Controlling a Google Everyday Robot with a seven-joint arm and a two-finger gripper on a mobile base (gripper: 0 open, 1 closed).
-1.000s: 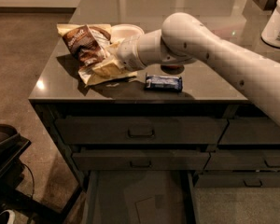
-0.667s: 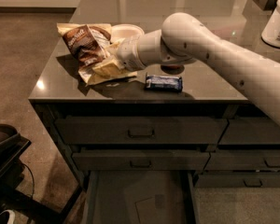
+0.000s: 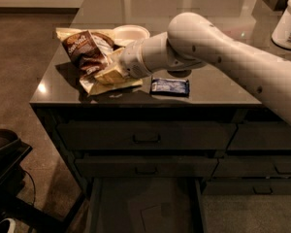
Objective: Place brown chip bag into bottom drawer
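Note:
The brown chip bag lies crinkled on the left part of the dark countertop, with its cream edges showing underneath. My gripper is at the bag's right side, at the end of the white arm that reaches in from the right. The gripper's tip is buried in the folds of the bag. The bottom drawer is pulled open below the counter, and its flat grey interior is bare.
A small blue wrapper lies just right of the bag, under my arm. A white bowl sits behind the bag. A white container stands at the back right. Two shut drawers sit above the open one. Dark equipment stands on the floor at the left.

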